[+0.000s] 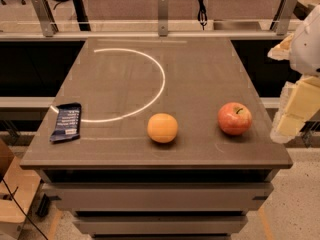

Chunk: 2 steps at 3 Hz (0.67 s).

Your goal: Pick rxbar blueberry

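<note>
The rxbar blueberry (66, 122) is a flat dark navy wrapper with white print, lying near the table's left front edge. An orange (162, 128) sits near the front middle and a red apple (234, 118) to its right. My gripper (295, 111) hangs at the far right of the view, just off the table's right edge and right of the apple, far from the bar.
The brown table (190, 69) bears a white painted arc (150, 91). A rail with metal posts (162, 14) runs behind it. Drawers front the table below. A wooden box (12, 194) stands on the floor at lower left.
</note>
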{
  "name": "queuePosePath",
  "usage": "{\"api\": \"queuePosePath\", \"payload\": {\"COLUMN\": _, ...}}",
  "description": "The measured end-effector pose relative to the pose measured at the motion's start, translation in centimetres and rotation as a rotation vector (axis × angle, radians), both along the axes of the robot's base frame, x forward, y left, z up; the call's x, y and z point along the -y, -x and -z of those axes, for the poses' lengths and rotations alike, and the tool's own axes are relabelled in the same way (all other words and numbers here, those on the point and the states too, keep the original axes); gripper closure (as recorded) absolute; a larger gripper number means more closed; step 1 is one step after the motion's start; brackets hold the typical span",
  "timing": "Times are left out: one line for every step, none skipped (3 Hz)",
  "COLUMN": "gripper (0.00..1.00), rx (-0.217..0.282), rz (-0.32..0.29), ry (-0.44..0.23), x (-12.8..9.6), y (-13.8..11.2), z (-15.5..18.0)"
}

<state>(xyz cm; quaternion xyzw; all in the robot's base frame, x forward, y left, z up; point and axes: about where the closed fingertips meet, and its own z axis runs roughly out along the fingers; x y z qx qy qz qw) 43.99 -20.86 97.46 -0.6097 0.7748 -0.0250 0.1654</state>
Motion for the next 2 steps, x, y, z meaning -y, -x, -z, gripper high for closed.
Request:
{"api": "queuePosePath", "payload": {"gripper": 0.0, "rx": -0.018, "rz": -0.091, "ry": -0.061, "x": -3.3, "y": -0.5, "z": 0.9}}
{"api": "queuePosePath", "payload": {"gripper": 0.0, "rx": -0.046, "rz": -0.223, "ry": -0.112, "x": -8.8, "y": -0.5, "z": 1.8}}
